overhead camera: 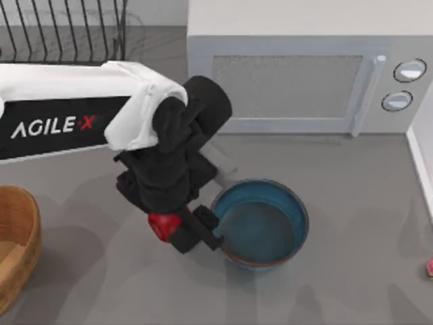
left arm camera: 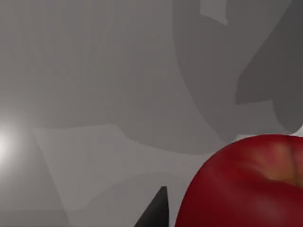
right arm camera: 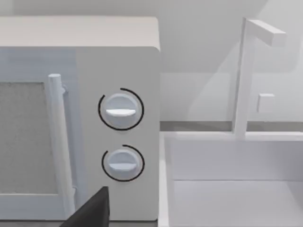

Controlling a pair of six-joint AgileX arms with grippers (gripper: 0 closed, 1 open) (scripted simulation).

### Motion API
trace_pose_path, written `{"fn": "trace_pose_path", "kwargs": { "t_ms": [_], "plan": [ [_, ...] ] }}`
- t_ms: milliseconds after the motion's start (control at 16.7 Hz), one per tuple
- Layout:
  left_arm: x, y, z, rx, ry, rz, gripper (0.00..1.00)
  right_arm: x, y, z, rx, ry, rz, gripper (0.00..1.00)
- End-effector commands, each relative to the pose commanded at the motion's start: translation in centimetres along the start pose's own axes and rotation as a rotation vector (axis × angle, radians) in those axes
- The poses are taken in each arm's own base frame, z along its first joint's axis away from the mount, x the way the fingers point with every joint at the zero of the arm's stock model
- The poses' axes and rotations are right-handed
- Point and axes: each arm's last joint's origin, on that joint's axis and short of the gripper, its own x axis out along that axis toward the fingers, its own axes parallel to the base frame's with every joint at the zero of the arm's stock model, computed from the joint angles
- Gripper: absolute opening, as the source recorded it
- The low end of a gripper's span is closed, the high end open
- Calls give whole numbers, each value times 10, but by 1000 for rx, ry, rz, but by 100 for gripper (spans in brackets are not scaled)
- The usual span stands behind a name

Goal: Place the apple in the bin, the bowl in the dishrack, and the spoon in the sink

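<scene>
My left gripper (overhead camera: 177, 230) hangs just left of the bowl (overhead camera: 260, 223), shut on the glossy red apple (overhead camera: 161, 226). In the left wrist view the apple (left arm camera: 251, 184) looms large beside one dark fingertip (left arm camera: 156, 213), with grey tabletop behind it. The blue bowl stands upright with nothing in it. The tan bin (overhead camera: 15, 247) sits at the left edge and the black wire dishrack (overhead camera: 61, 30) at the back left. A pink-red spoon tip (overhead camera: 429, 267) peeks in at the right edge, below the white sink (overhead camera: 423, 156). My right gripper (right arm camera: 90, 212) is parked facing the sink (right arm camera: 236, 189).
A white microwave (overhead camera: 304, 81) fills the back of the table behind the bowl, and its knobs (right arm camera: 120, 109) show in the right wrist view. A white tap (right arm camera: 246, 75) rises behind the sink. Bare grey tabletop lies between the bin and the bowl.
</scene>
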Motion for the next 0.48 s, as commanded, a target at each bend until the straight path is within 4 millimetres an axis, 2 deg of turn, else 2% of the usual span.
{"fn": "trace_pose_path", "kwargs": {
  "t_ms": [480],
  "plan": [
    [-32, 1, 1, 2, 1, -1, 0, 0, 0, 0, 0, 0, 0, 100]
  ]
}}
